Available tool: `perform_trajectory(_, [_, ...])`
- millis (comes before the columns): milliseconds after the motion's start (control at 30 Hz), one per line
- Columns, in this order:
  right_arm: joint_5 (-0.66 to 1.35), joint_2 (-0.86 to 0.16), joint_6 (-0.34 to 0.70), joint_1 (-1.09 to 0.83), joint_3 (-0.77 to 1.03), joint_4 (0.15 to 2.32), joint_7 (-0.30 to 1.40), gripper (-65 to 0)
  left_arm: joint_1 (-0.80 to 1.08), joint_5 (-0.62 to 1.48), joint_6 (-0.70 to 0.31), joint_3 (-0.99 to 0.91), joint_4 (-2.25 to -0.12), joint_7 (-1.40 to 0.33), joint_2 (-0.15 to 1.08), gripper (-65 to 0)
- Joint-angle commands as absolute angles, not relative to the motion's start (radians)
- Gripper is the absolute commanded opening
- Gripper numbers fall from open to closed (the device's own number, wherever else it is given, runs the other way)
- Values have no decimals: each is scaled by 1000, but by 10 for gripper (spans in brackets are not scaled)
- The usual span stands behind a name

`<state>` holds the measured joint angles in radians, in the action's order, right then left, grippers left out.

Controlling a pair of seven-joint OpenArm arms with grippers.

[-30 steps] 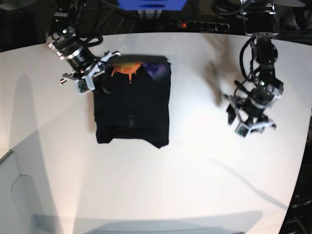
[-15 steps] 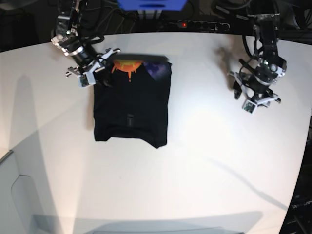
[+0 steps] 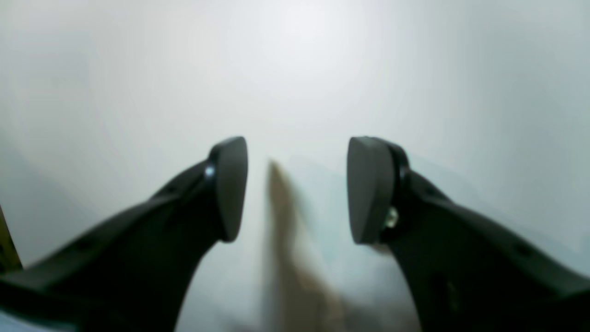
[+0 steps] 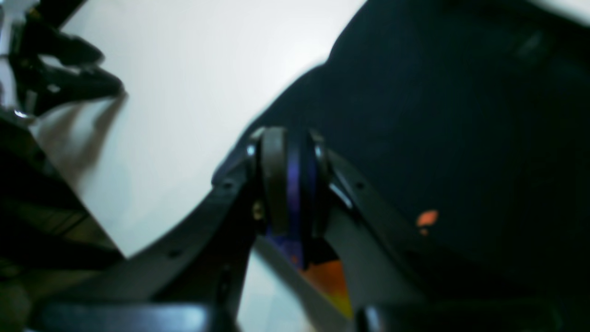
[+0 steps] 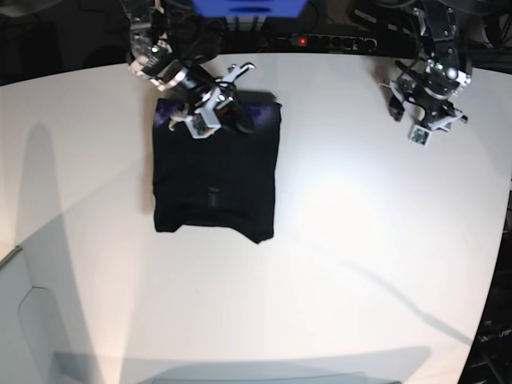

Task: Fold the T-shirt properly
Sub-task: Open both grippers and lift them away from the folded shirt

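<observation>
right end effector (image 4: 293, 184) above T-shirt (image 5: 214, 188) edge, apparently | left end effector (image 3: 295, 189) spread

We've got the black T-shirt (image 5: 214, 188) folded into a rough rectangle, lying flat, purple print peeking at its far edge.

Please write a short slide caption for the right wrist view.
Right gripper above the printed edge of the black T-shirt.

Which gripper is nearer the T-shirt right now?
Right. The right gripper is over the T-shirt's far edge, holding nothing. The left gripper hangs open above bare table, well off to the side.
</observation>
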<state>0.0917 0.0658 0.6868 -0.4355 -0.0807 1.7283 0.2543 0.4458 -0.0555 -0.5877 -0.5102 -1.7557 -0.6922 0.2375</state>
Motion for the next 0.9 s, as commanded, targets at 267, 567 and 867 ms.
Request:
perform_trajectory(267, [120,30,698,-493,-84,1794,217,-585,541,-50,-584,-618,-1802,-679,179,-318])
perform_trajectory(567, [116,-24,698,-763,-76,2005,220,-585,812,-50,-584,-639,-2000,-679,90,-423])
perform_trajectory(867, [113,-213,698,-989,-77,1937,220,-587,947,-48,-584,-628,-1824,-648,-54,-624])
